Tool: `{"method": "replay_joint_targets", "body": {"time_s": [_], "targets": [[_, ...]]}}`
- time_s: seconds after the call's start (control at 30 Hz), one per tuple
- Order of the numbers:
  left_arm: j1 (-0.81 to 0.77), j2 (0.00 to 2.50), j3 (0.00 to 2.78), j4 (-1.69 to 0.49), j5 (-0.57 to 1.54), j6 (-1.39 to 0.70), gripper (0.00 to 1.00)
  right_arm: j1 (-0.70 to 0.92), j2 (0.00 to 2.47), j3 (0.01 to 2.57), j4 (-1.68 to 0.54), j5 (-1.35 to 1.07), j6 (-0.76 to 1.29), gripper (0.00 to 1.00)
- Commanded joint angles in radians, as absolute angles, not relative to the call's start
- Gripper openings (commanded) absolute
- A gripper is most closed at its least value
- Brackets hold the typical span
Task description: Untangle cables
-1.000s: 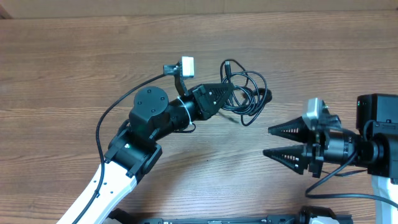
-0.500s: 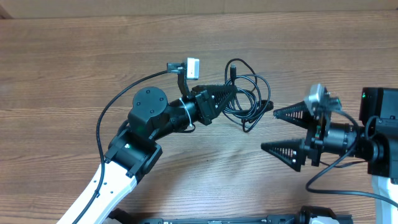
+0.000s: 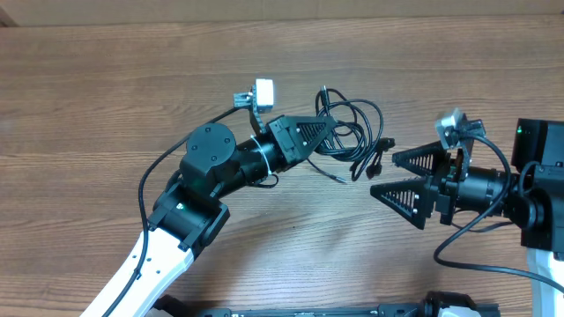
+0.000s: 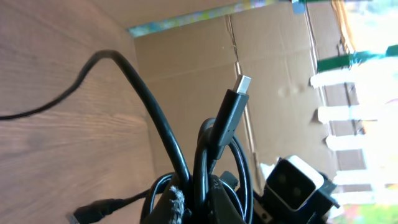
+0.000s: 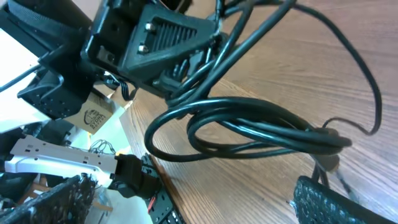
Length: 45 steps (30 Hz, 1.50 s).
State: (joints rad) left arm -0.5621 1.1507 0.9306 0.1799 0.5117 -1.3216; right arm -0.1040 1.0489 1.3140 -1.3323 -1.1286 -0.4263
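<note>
Nearest the front edge of the desk (image 3: 88, 106), the left arm (image 3: 176, 220) reaches up and to the right, and the right arm (image 3: 529, 198) comes in from the right side. The right pincer (image 3: 383, 174) stands wide, its two black fingers spread and holding nothing, with the tips pointing left at the cables (image 3: 352, 123) and just beside their hanging ends. From its wrist camera the fingers (image 5: 329, 199) show at the bottom corners, and the cables (image 5: 249, 124) hang in two long loops just ahead of them. I cannot tell whether the lowest loop touches the wood.

Beyond the loops, the left pincer (image 3: 328, 134) is clamped on the bunch at mid desk, and the loops spill out to its right. A thin silver-tipped end (image 3: 339, 176) hangs in the air below the bunch. In the left wrist view the cords rise from between the fingers (image 4: 174, 199), and one plug (image 4: 233, 109) with a silver tip points up. Behind it stands cardboard (image 4: 186, 81).
</note>
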Motion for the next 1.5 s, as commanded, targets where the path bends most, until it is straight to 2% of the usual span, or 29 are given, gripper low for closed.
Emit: {"method": "replay_joint_targets", "body": {"time_s": [0.0,0.57,0.87,0.9,1.0,1.13,1.23,1.27,1.33,1.4,1.47], "targets": [[-0.558,1.15,0.947,0.192,0.494,-1.428,0.04,-0.099,1.039,1.33,-1.301,-1.185,-0.416,1.0],[-0.647,1.15,0.947,0.2,0.353,-1.449,0.04,-0.09,1.071,1.33,-1.28,-1.245,-0.419,1.0],[-0.655,1.15,0.947,0.214,0.349,-1.448,0.04,0.111,1.128,1.33,-1.195,-1.257,-0.419,1.0],[-0.655,1.15,0.947,0.214,0.349,-1.448,0.04,0.131,1.136,1.33,-1.185,-1.255,-0.419,0.97],[-0.652,1.15,0.947,0.214,0.34,-1.443,0.04,0.159,1.155,1.33,-1.183,-1.246,-0.419,0.78],[-0.635,1.15,0.947,0.213,0.339,-1.443,0.04,0.159,1.156,1.33,-1.194,-1.229,-0.418,0.64],[-0.624,1.15,0.947,0.211,0.339,-1.442,0.04,0.159,1.156,1.33,-1.198,-1.232,-0.419,0.46],[-0.62,1.15,0.947,0.205,0.337,-1.435,0.04,0.159,1.156,1.33,-1.197,-1.236,-0.419,0.35],[-0.613,1.15,0.947,0.174,0.329,-1.428,0.04,0.159,1.155,1.33,-1.188,-1.245,-0.42,0.22],[-0.601,1.15,0.947,0.133,0.326,-1.428,0.04,0.159,1.154,1.33,-1.174,-1.269,-0.443,0.17],[-0.59,1.15,0.947,0.095,0.324,-1.428,0.04,0.159,1.154,1.33,-1.166,-1.31,-0.494,0.16]]}}
